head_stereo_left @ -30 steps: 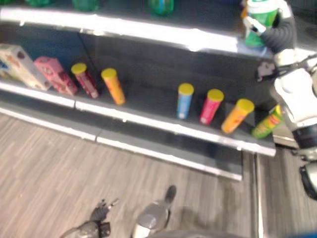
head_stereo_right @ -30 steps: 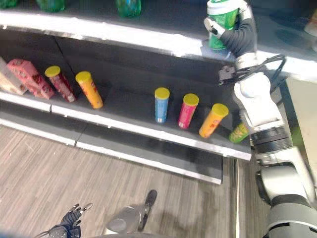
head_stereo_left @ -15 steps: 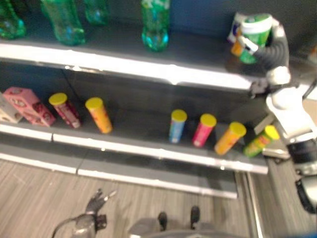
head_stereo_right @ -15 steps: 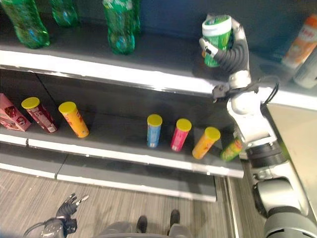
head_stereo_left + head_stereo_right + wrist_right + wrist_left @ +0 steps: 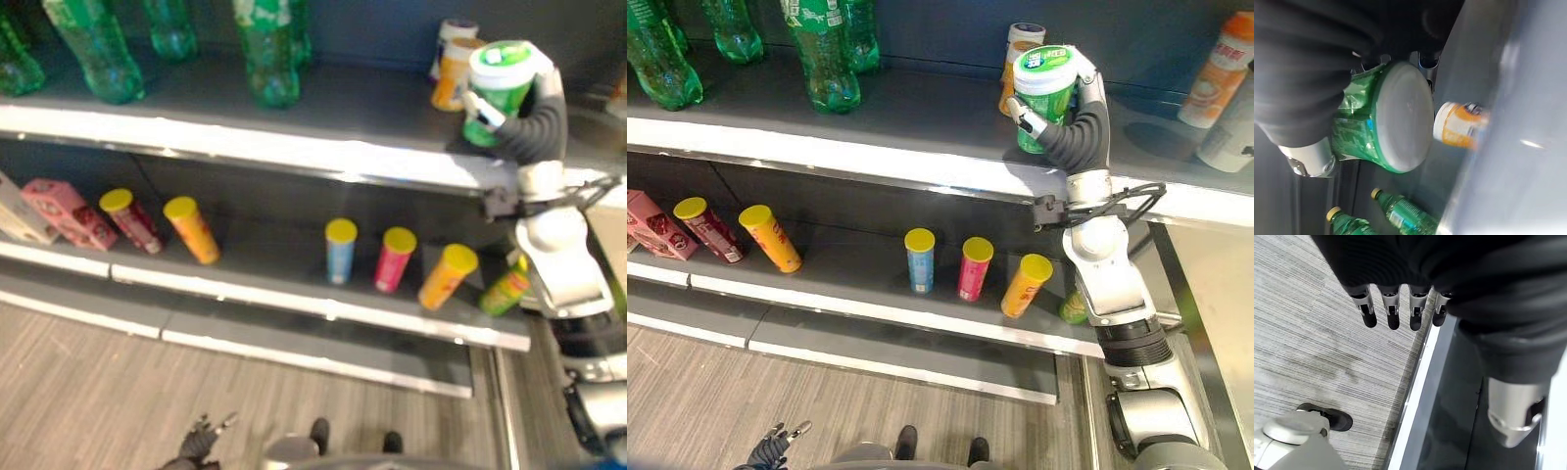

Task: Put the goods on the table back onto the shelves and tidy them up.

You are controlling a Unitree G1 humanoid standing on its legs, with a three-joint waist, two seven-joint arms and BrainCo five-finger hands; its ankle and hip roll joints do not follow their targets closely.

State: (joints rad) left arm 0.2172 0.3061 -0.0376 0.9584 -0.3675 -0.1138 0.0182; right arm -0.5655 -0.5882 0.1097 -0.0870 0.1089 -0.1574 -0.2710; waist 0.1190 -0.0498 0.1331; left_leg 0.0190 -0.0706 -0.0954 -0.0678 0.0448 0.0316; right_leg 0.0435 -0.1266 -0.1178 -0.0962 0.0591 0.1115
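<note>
The green tub (image 5: 1044, 98) sits in the robot's right hand (image 5: 1070, 122), upper right of the right eye view, held upright over the front part of the top shelf (image 5: 921, 157). The fingers are curled round its lower body, a thumb across the front, and the white lid is tilted a little toward the camera. I can't tell whether its base is touching the shelf or just above it.

It looks like a stiff plastic tub with a glossy wrapper, so probably light, rigid enough to squeeze, but a bit slippery. A hold round the middle of the body, as now, seems the sensible place, with the lid left alone.

Just behind it, toward the back of the shelf, stands an orange tub (image 5: 1017, 61), close enough to knock. Green bottles (image 5: 821, 54) stand further left on the same shelf. On the lower shelf (image 5: 323, 304) are tall tubes with yellow lids: blue (image 5: 339, 251), pink (image 5: 394, 259) and orange (image 5: 447, 276) in the middle.

The left hand (image 5: 1400, 308) hangs low over the floor (image 5: 1308, 333), fingers straight, holding nothing.
</note>
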